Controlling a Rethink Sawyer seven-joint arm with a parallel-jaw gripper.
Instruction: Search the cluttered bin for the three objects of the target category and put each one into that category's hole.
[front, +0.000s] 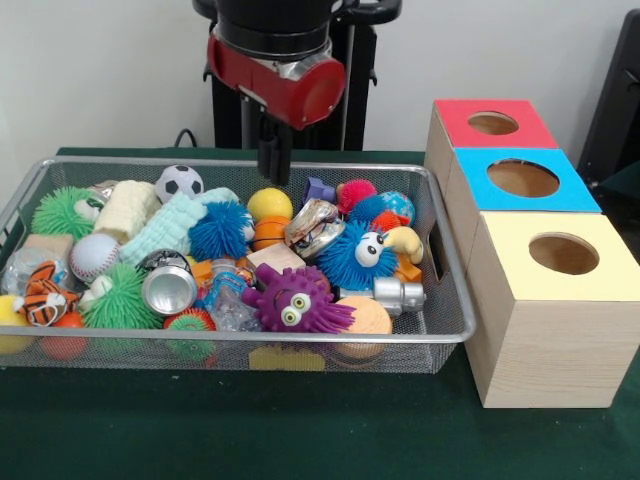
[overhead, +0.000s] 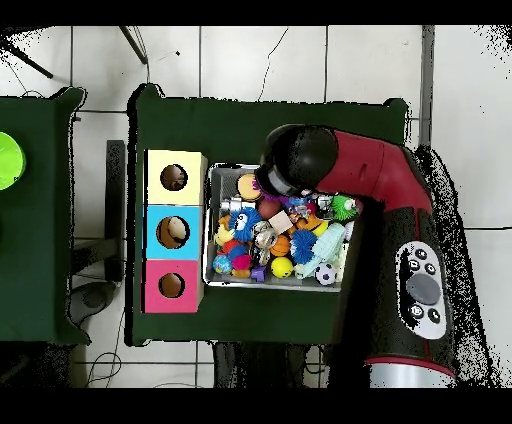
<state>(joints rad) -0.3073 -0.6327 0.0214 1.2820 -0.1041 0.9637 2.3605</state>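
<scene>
Gripper (front: 273, 160) hangs over the near-rim side of the bin (front: 445, 330), roughly mid-length, tips well above the toys around the purple monster. It reads as one dark block from the front and the arm covers it from overhead, so can't tell if the fingers are spread or pressed together; nothing seems to be carried.

Below and around it: blue spiky ball (front: 220, 230), crushed can (front: 167, 288), purple monster (front: 293, 300), striped tiger (front: 45, 295) at the bin end away from the boxes. Two rope toys, a cream one and a mint-green one, show in the front view; prob. the third is buried under the clutter or hidden by the arm in the overhead view. So the bearing is toward the bin end away from the boxes.

The hole (front: 563, 253), in the yellow-topped box (front: 550, 340), sits outside the bin's short end, nearest the table's front edge of the three boxes. From the gripper that means a roughly straight run: across the bin toward the boxes. My guess: next step is a move toward the rope toys in view for a grasp.
</scene>
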